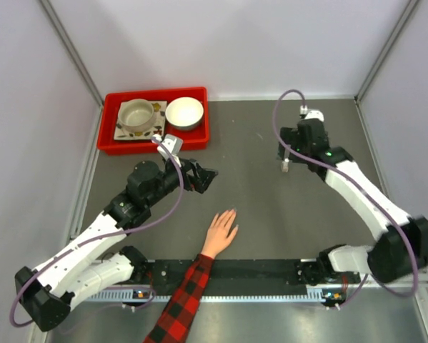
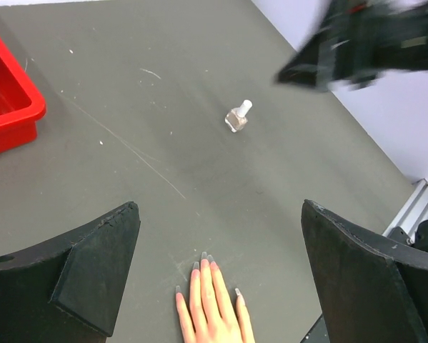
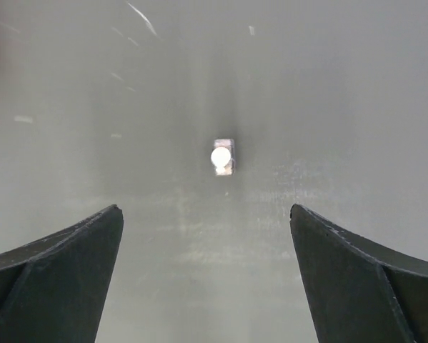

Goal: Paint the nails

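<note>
A light-skinned hand (image 1: 221, 232) with a red-and-black plaid sleeve (image 1: 181, 300) lies flat on the dark table, fingers pointing away. Its long pale nails (image 2: 205, 256) show in the left wrist view. My left gripper (image 1: 206, 177) is open and empty, hovering above and beyond the fingertips (image 2: 219, 206). A small nail polish bottle (image 1: 286, 166) with a white cap stands upright to the right; it also shows in the left wrist view (image 2: 239, 116). My right gripper (image 1: 291, 151) is open and empty above the bottle (image 3: 223, 157), its jaws spread wide (image 3: 206, 211).
A red tray (image 1: 106, 139) at the back left holds a beige bowl (image 1: 137, 114) on a patterned plate and a white bowl (image 1: 184, 113). Its corner shows in the left wrist view (image 2: 13, 107). Walls enclose the table on three sides.
</note>
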Robot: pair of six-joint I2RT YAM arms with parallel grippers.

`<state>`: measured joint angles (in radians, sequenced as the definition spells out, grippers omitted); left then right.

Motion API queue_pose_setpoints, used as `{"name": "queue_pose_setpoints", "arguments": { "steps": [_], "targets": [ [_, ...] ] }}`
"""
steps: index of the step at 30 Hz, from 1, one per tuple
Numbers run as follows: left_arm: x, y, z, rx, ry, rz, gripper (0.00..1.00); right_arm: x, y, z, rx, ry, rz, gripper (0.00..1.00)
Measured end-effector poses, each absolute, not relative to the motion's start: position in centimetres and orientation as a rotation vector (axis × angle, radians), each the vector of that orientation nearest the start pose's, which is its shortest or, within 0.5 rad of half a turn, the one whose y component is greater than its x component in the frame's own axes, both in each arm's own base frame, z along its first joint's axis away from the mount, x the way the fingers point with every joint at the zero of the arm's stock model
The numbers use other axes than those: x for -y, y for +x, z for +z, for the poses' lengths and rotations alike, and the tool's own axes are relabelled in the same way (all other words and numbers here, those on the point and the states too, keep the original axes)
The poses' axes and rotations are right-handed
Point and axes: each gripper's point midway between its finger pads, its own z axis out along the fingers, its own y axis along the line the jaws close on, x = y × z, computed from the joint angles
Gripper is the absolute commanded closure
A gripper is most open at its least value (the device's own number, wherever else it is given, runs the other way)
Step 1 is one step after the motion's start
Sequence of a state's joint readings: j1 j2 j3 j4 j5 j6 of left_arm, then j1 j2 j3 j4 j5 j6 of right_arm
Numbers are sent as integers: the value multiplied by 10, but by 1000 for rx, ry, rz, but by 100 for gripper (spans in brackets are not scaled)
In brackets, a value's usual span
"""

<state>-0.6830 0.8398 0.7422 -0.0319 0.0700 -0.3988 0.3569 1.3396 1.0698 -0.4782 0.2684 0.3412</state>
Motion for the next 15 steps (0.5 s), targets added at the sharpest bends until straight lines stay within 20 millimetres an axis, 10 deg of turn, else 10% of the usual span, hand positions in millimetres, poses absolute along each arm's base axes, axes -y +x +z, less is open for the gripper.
{"name": "queue_pose_setpoints", "arguments": {
  "steps": [7, 15],
  "targets": [
    [238, 248, 272, -1762, 284, -861, 2, -85, 288, 268, -2045, 104, 234, 1],
    [237, 254, 284, -1716, 213, -884, 2, -81, 225, 284, -1919, 84, 394, 1]
  ]
}}
